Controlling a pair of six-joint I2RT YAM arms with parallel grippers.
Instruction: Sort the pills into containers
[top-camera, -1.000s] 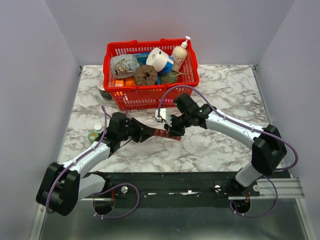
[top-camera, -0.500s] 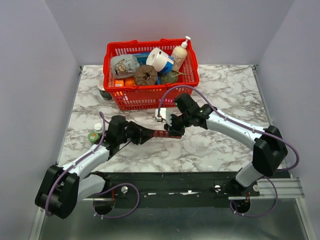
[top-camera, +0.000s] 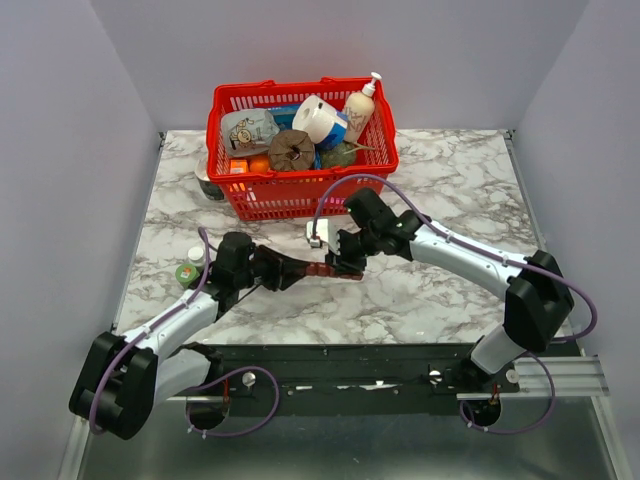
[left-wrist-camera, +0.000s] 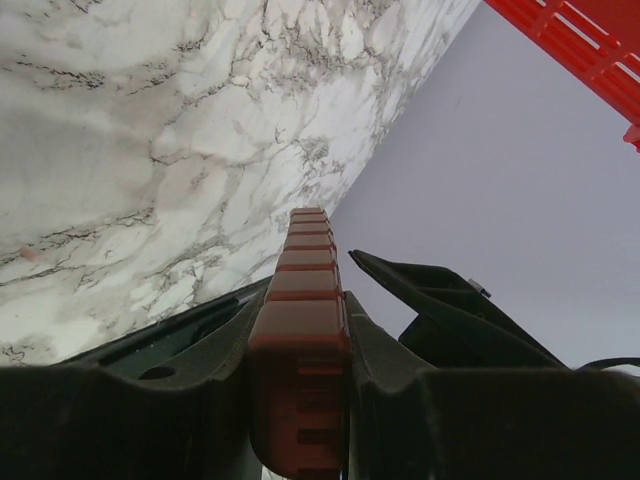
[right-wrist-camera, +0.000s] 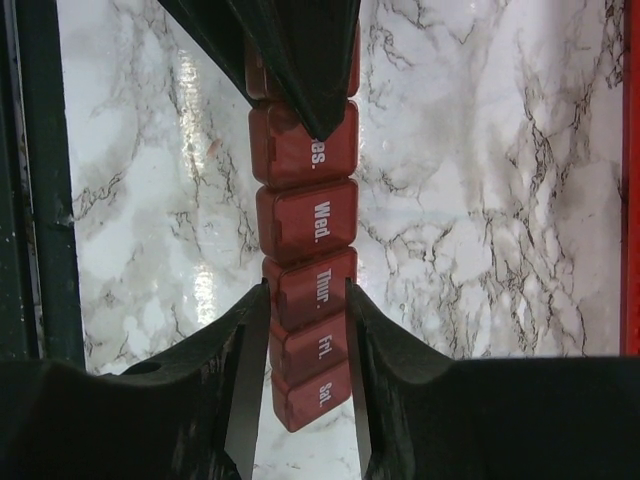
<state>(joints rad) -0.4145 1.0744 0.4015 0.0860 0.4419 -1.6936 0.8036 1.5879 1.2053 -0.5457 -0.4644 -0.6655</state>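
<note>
Compared with a second ago, your left arm has drawn its wrist a little lower and closer to the bases, and the left gripper (top-camera: 292, 270) has carried the pill organizer (top-camera: 322, 269) slightly leftward with it. Just left of that wrist, the small green bottle (top-camera: 187, 272) has not moved. The left jaws are clamped on one end of the dark red strip. In the left wrist view it runs straight out from between the two fingers, its ridged edge up. The strip hangs across the middle of the marble table (top-camera: 450, 180), in front of the red basket (top-camera: 300, 195) and apart from it; it is held clear above the marble. Moving right, your right gripper (top-camera: 345, 263) has also edged left and now meets the strip's other end from the far side. Its fingers (right-wrist-camera: 240, 360) stand narrowly apart on either side of the lid marked "Thur." — wider than a second ago. "Wed." lies ahead of them, and "Fri." and "Sat." lie back between the jaws. Their inner edges run right along the strip's sides, but the pictures do not show whether they press on it or only flank it. Every lid in sight is shut.
</note>
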